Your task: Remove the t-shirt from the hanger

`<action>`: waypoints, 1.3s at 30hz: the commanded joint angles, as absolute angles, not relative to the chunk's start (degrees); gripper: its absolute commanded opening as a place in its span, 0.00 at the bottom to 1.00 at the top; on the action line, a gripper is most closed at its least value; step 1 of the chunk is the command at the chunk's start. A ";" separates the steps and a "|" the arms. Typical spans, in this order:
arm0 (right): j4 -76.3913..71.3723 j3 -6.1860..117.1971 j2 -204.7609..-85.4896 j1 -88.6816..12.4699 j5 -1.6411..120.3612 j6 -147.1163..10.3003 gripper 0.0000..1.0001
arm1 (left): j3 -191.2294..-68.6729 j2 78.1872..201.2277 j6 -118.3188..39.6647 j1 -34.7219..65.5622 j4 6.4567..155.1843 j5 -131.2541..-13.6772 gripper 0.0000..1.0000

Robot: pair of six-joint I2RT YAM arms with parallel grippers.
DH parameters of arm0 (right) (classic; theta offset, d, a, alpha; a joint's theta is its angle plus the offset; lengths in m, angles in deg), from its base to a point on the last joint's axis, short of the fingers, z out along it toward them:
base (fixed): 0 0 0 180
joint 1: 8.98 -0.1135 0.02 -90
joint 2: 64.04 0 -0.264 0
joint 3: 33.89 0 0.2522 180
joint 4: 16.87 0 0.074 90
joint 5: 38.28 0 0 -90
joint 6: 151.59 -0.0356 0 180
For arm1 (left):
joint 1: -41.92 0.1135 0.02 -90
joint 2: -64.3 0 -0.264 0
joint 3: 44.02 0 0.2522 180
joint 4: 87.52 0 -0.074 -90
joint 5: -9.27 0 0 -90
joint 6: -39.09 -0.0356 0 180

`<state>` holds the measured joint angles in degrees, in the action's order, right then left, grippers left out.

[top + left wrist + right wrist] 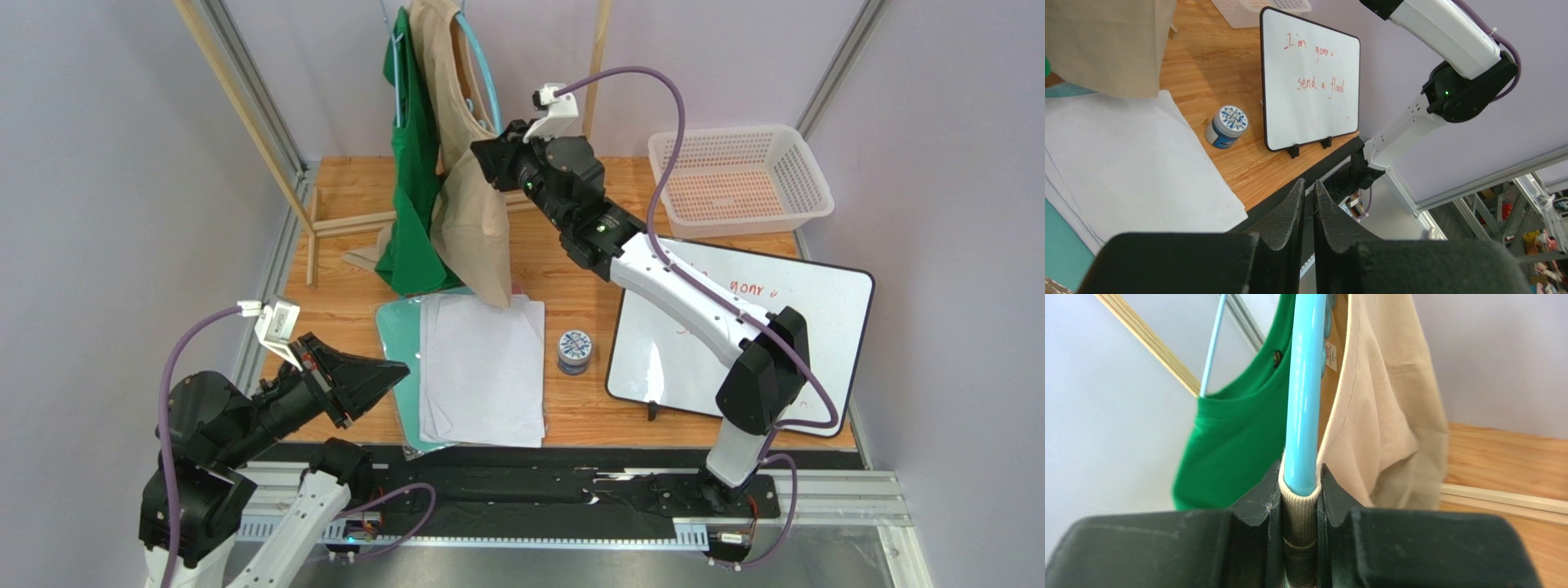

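Two jaws of right gripper (1298, 499) pinch beige t-shirt (1389, 416) at its ribbed collar, together with blue hanger (1306, 386), apparently to peel it off. It hangs at the back beside green shirt (411, 196). Left gripper (1308, 211) jaws pressed together, empty, idle.

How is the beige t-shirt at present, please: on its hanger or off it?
On: the beige t-shirt drapes over the blue hanger; right fingers pinch its collar.

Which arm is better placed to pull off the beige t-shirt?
Right: the right gripper clamps the beige t-shirt on its light blue hanger; the left gripper is shut, empty, at the front left.
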<state>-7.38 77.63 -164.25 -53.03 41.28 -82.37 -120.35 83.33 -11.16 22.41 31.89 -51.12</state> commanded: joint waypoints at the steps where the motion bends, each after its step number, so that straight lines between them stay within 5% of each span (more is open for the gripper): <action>1: -21.03 77.52 -161.25 -51.35 46.35 -95.33 0.00 | -120.89 84.08 -10.65 22.67 33.98 -49.09 0.14; 26: -50.47 62.67 -157.38 -42.47 60.24 -130.57 0.00 | -120.71 83.72 -11.27 22.67 32.93 -49.97 0.12; 39: -58.29 57.13 -155.80 -41.06 64.20 -132.08 0.00 | -119.92 84.16 -11.36 22.67 33.63 -49.88 0.11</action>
